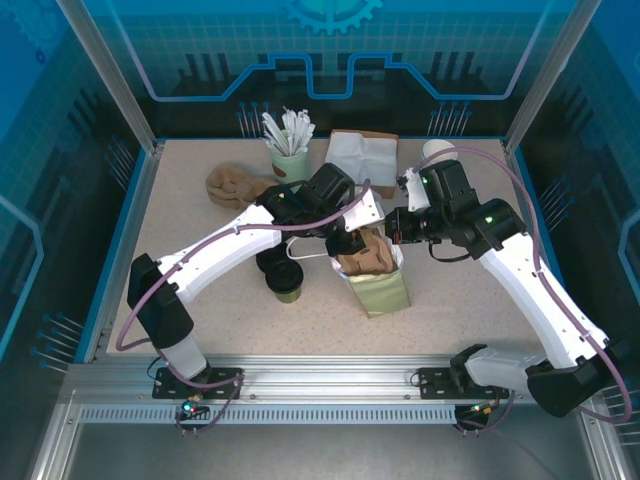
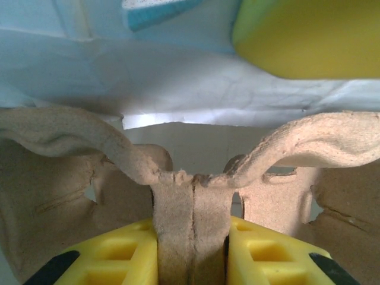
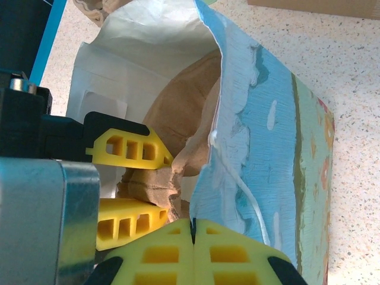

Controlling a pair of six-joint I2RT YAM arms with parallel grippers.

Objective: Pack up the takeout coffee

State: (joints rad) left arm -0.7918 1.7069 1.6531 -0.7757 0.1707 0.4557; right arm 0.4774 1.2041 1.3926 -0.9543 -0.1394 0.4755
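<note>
Aluminium rail (image 1: pixel 320 385) fronts speckled table (image 1: pixel 300 325) bearing takeout coffee (image 1: pixel 287 289), within blue walls (image 1: pixel 330 50).

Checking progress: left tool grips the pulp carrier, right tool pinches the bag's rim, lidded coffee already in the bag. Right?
Not quite: the top external view shows the lidded coffee standing on the table beside the bag, not in it. The rest holds.

left arm (image 1: pixel 225 250) arcs in from its base, left claw (image 2: pixel 191 243) clamped on centre rib of brown moulded-pulp carrier (image 2: pixel 190 202). right arm (image 1: pixel 530 280) bends in from right, right claw (image 3: pixel 193 231) pinched flat on rim of printed blue-green paper bag (image 3: pixel 249 148). Claws just beside each other.
</note>
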